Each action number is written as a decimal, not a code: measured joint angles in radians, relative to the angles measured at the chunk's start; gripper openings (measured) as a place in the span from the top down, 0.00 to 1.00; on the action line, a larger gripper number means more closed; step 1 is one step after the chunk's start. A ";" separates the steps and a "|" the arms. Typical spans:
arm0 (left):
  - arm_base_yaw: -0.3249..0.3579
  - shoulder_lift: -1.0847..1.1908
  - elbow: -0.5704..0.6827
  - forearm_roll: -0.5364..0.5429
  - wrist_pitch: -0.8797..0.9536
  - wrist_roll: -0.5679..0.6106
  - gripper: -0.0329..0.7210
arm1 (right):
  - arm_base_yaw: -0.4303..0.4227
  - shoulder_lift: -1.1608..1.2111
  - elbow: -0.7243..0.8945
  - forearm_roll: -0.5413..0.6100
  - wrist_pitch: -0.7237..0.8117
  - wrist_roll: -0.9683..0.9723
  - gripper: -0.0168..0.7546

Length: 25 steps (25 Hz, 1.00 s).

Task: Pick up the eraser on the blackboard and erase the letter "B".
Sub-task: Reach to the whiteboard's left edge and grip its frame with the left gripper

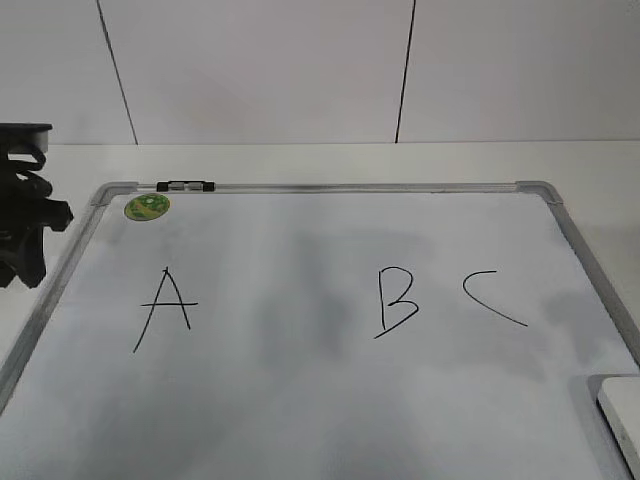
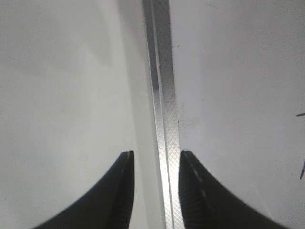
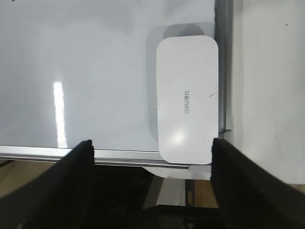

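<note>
The blackboard (image 1: pixel 330 188) is a white board with a silver frame lying flat on the table. The black letter "B" (image 1: pixel 395 300) is drawn right of centre, between "A" (image 1: pixel 165 308) and "C" (image 1: pixel 490 295). The white eraser (image 3: pixel 187 98) lies in the board's near right corner, against the frame; its edge shows in the exterior view (image 1: pixel 622 415). My right gripper (image 3: pixel 151 143) is open and empty, hovering above the eraser's near end. My left gripper (image 2: pixel 156 155) is open and empty above the board's left frame rail (image 2: pixel 164 114); its arm shows at the left (image 1: pixel 22 225).
A round green sticker (image 1: pixel 146 207) and a small black clip (image 1: pixel 186 186) sit at the board's far left corner. White table (image 1: pixel 300 160) surrounds the board, with a white wall behind. The table's near edge lies below the eraser in the right wrist view.
</note>
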 joint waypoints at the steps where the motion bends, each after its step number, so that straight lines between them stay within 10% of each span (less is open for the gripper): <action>1: 0.000 0.011 0.000 0.000 -0.002 0.000 0.64 | 0.000 0.000 0.000 0.000 0.000 0.000 0.22; 25: 0.000 0.115 -0.002 0.000 -0.082 0.000 0.64 | 0.000 0.000 0.000 -0.030 0.000 0.006 0.22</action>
